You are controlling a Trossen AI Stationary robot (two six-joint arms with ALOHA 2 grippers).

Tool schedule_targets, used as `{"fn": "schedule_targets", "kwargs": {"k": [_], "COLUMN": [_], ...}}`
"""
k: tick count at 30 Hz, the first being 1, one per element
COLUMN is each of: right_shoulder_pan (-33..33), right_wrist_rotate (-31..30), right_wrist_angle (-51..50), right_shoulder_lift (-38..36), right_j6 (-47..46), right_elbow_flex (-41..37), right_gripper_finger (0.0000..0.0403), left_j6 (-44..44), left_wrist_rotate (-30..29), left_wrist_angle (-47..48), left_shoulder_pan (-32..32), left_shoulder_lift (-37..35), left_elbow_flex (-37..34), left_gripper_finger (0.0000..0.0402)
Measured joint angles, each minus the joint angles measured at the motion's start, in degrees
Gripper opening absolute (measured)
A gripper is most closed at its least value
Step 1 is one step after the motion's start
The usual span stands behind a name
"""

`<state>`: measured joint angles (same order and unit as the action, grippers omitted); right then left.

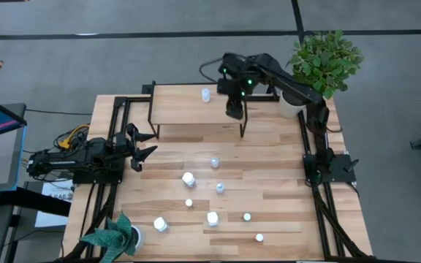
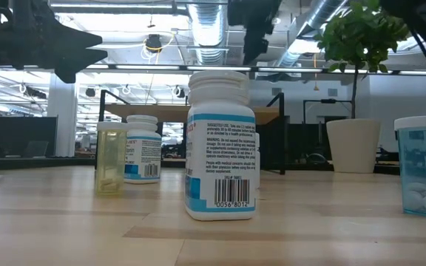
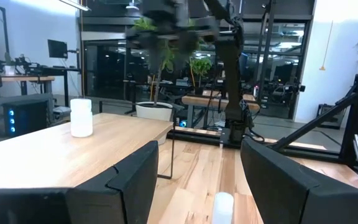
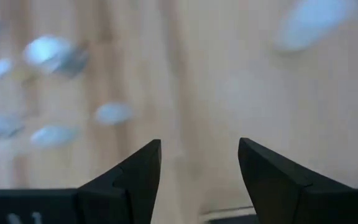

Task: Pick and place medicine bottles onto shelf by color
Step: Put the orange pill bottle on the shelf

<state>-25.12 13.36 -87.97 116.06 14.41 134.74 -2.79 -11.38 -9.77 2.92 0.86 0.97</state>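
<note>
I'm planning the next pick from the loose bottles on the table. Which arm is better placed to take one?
Probably left. The left gripper hangs open over the table, near the loose bottles. The right gripper, open and empty, is over the shelf, farther away.

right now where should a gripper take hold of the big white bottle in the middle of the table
Probably around the white bottle near the top, coming straight down from above. It stands upright with a round cap and body, and open table on all sides, so the fingers can close across its width. The open left gripper, above the table, looks closer.
</note>
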Motion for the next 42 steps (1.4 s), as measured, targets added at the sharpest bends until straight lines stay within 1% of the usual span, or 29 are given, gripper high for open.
{"fn": "schedule_targets", "kwargs": {"k": [2, 6, 10, 12, 16, 19, 22, 24, 27, 31, 37, 42], "right_shoulder_pan": [2.64, 8.51, 13.86, 16.42, 22.48, 27.96, 33.89, 37.91, 43.73, 51.06, 59.68, 64.49], "right_wrist_rotate": [1.66, 2.52, 3.26, 3.25, 2.94, 0.75, -3.33, -6.18, -9.96, -13.75, -17.59, -18.29], "right_wrist_angle": [-2.43, -1.92, -1.5, 0.13, 11.03, 19.84, 25.57, 27.78, 29.75, 30.55, 35.1, 38.05], "right_shoulder_lift": [0.01, -1.85, -7.28, -10.99, -20.41, -27.02, -32.26, -34.74, -36.36, -36.14, -33.1, -28.54], "right_j6": [-0.01, 0.45, 0.52, -2.39, -13.11, -23.57, -36.17, -44.52, -55.89, -66.94, -80.92, -92.63], "right_elbow_flex": [-0.08, -3.9, -14.31, -21.68, -39.07, -51.03, -59.75, -63.54, -66.73, -67.21, -67.08, -67.17], "right_gripper_finger": [0.0235, 0.0235, 0.0235, 0.0235, 0.0235, 0.0235, 0.0235, 0.0235, 0.0235, 0.0235, 0.0235, 0.0235], "left_j6": [0.01, -0.63, -2.74, -2.93, -3.02, -3.4, -5.18, -5.49, -4.32, -1.95, 1.15, 1.52], "left_wrist_rotate": [0.0, 0.01, 0.01, 0.02, 0.02, 0.02, 0.02, 0.02, 0.02, 0.02, 0.02, 0.02], "left_wrist_angle": [0.01, 0.03, 0.05, 0.05, 0.05, 0.05, 0.05, 0.05, 0.05, 0.05, 0.09, 0.17], "left_shoulder_pan": [0.01, 0.02, 0.01, 0.02, 0.0, 0.02, 0.01, 0.01, 0.02, 0.0, 0.02, 0.0], "left_shoulder_lift": [0.0, 0.0, -0.02, 0.0, 0.0, -0.02, -0.02, 0.0, -0.01, 0.0, -0.02, -0.02], "left_elbow_flex": [0.0, 0.0, 0.0, 0.0, 0.0, 0.0, 0.0, 0.0, 0.0, 0.0, 0.0, 0.0], "left_gripper_finger": [0.0217, 0.0217, 0.0217, 0.0217, 0.0217, 0.0217, 0.0217, 0.0217, 0.0217, 0.0217, 0.0217, 0.0217]}}
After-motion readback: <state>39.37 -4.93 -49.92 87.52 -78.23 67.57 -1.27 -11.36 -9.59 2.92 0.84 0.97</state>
